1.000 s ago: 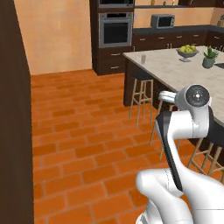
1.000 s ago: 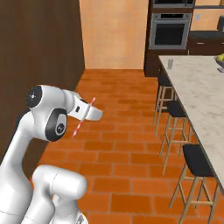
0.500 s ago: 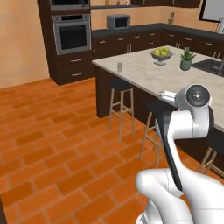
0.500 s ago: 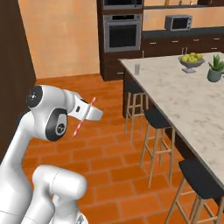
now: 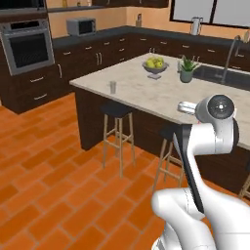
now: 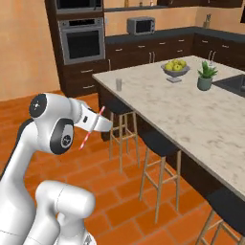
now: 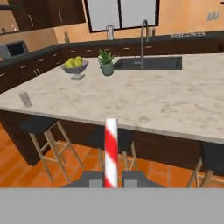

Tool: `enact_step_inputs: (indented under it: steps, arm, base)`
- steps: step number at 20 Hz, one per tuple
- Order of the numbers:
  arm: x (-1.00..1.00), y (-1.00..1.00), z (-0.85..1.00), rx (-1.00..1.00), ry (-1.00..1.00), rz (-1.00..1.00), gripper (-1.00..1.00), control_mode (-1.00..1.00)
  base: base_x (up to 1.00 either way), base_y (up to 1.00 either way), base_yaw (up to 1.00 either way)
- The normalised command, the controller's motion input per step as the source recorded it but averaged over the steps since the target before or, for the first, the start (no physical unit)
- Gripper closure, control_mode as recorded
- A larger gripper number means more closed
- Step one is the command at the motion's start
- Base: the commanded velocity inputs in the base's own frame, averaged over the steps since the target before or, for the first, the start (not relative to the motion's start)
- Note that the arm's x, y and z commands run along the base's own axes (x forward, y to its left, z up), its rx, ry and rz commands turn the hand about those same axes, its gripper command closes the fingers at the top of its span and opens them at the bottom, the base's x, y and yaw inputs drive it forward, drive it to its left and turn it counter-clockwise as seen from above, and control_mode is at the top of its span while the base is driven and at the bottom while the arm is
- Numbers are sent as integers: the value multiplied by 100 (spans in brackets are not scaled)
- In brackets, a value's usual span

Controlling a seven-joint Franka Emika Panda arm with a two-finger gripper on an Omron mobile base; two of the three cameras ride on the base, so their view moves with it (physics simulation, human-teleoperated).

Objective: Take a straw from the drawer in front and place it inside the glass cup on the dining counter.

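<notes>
Hand view: hand (image 7: 110, 178) clamped on straw (image 7: 110, 151); straw's lower end hidden.

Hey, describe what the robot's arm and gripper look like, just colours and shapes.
The arm is glossy white with rounded links and dark grey round joint caps. A dark stripe runs along the link in the left base view. The gripper is a white block with small dark grey fingers.
</notes>
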Motion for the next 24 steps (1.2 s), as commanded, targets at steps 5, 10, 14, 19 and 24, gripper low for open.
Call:
enact_step_inputs:
  steps: [5, 10, 14, 19, 24]
  arm:
    - [0, 0, 0, 0, 0, 0, 100, 100]
    - [0, 0, 0, 0, 0, 0, 100, 100]
    - [0, 0, 0, 0, 0, 0, 100, 100]
    - [0, 0, 0, 0, 0, 0, 100, 100]
    - [0, 0, 0, 0, 0, 0, 100, 100]
  base:
    - [70, 99, -49]
    - [67, 100, -49]
    - [62, 100, -50]
    - [51, 100, -50]
    - [54, 98, -46]
